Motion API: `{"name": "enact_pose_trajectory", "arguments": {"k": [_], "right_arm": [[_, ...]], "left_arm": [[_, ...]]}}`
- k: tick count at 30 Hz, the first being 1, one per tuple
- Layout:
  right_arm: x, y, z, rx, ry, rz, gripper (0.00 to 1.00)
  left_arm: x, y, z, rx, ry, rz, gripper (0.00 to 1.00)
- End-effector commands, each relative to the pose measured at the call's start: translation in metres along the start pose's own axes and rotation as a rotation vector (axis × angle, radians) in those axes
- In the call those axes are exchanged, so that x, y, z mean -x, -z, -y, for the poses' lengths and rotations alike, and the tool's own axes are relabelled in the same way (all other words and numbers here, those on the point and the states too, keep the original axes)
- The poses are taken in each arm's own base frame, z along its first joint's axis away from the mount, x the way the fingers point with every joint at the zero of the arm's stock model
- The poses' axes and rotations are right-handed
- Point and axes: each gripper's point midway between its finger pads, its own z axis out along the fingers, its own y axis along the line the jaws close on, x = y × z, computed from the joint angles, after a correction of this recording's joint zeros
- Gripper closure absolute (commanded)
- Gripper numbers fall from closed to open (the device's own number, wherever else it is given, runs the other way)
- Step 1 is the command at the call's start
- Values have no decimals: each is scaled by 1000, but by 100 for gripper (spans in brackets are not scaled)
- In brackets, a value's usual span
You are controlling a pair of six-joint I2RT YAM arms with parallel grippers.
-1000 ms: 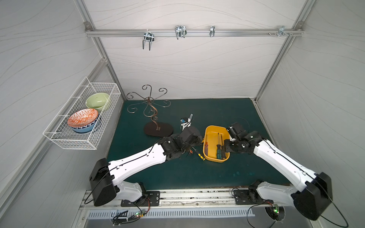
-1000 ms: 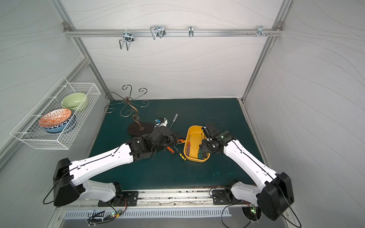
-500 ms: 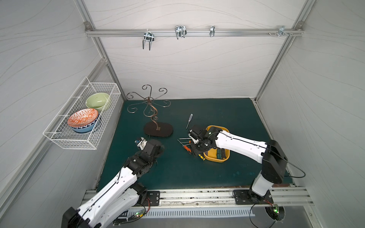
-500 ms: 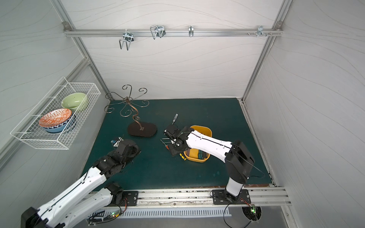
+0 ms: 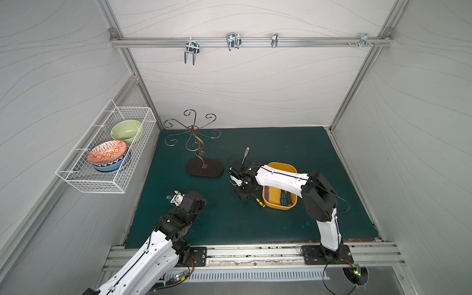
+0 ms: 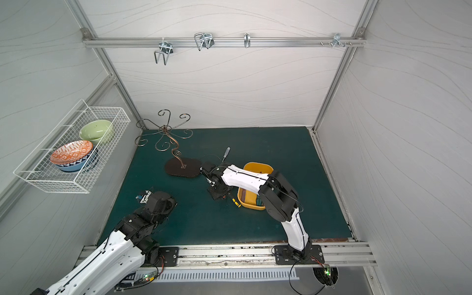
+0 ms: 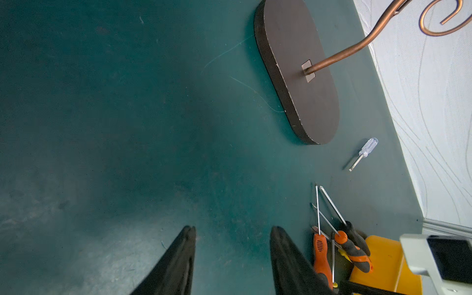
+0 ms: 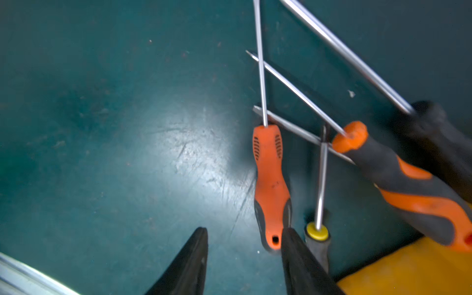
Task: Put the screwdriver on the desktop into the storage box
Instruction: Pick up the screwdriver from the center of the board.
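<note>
**Right pincer poised beside the screwdriver pile**

The right gripper (image 8: 244, 231) stood spread with nothing between its fingers, low over the desktop (image 8: 115, 127). One finger lay just beside the butt of the slim orange screwdriver (image 8: 270, 184), likely lined up on that handle because it lay outermost in the pile. 4 more crossed shafts next to it: a yellow-capped screwdriver (image 8: 318, 231), a black-and-orange screwdriver (image 8: 398, 173), a black-handled screwdriver (image 8: 439, 132) and one partly hidden under the black-and-orange handle. All 5 lay on the desktop, close beside the storage box (image 8: 408, 268). A clear-handled screwdriver (image 5: 245, 153) lay apart, farther back. In both top views the right arm (image 5: 281, 178) reached across above the box, forearm near level, wrist bent down. The left gripper (image 7: 233, 228) was spread and empty too, and the left arm (image 5: 158, 250) was folded near its base, probably to leave room.
</note>
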Motion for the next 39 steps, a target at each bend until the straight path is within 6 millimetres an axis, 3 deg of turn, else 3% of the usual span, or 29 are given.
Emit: {"name": "enact_pose_trajectory", "arguments": {"k": [1,11,23,27,34,39], "right_arm": [[-9,-12,4,-65,45,-62,52],[-10,-31,8,-134,88,-100,59],[-1,-38,10,-161,119,-100,58],[-1,-36,10,-158,122,-100,67],[3,-6,-3,-109,116,-46,91],[-9,30,-22,-8,105,1,99]], "left_arm": [[1,0,4,-14,23,1,49],[-1,-2,3,-6,24,-9,49],[1,-1,6,-4,19,-9,50],[1,1,6,-3,17,-8,50],[7,6,9,-10,3,8,50],[12,11,14,-22,-20,25,50]]}}
